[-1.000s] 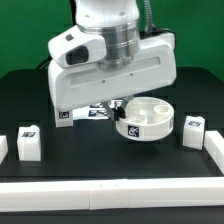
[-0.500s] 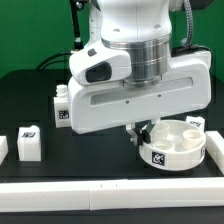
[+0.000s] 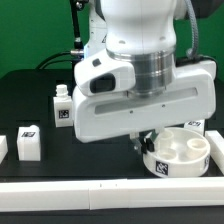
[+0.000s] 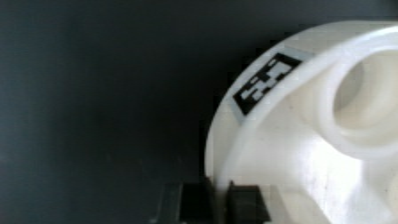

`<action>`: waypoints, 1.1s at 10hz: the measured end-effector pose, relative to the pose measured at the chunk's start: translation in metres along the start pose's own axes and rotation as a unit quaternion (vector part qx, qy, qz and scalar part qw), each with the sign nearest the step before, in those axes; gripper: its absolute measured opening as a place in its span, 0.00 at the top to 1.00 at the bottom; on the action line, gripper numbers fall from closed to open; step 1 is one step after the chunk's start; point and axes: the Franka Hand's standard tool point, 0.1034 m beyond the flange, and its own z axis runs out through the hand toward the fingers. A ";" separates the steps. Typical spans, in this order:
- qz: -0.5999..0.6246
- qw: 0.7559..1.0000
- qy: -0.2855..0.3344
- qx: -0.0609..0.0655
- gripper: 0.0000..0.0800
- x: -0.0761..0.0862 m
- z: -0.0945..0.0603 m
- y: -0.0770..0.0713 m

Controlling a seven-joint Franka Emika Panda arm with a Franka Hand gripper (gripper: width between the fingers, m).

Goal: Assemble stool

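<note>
Close to the front border bar [image 3: 90, 190], toward the exterior view's right, the round seat [image 3: 180, 152] is held flat just above the black table [image 3: 30, 90]. The gripper [image 4: 217, 190], fingers [image 4: 192, 205] nearly closed, grips the seat's thin rim.

The black table [image 3: 30, 95] is viewed from above its near edge, facing the white arm [image 3: 140, 60]; the shared round white plastic seat [image 3: 185, 150] [image 4: 311, 130] is filmed closely from the wrist.

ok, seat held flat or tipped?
Flat: the seat is held level just above the table, with its round recesses facing up.
</note>
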 end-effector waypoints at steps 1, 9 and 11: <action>0.009 1.000 0.004 0.000 0.97 0.009 0.004 -0.001; 0.022 1.000 0.009 -0.017 0.87 0.020 0.005 -0.013; 0.042 0.999 0.003 -0.007 0.38 0.015 -0.006 -0.013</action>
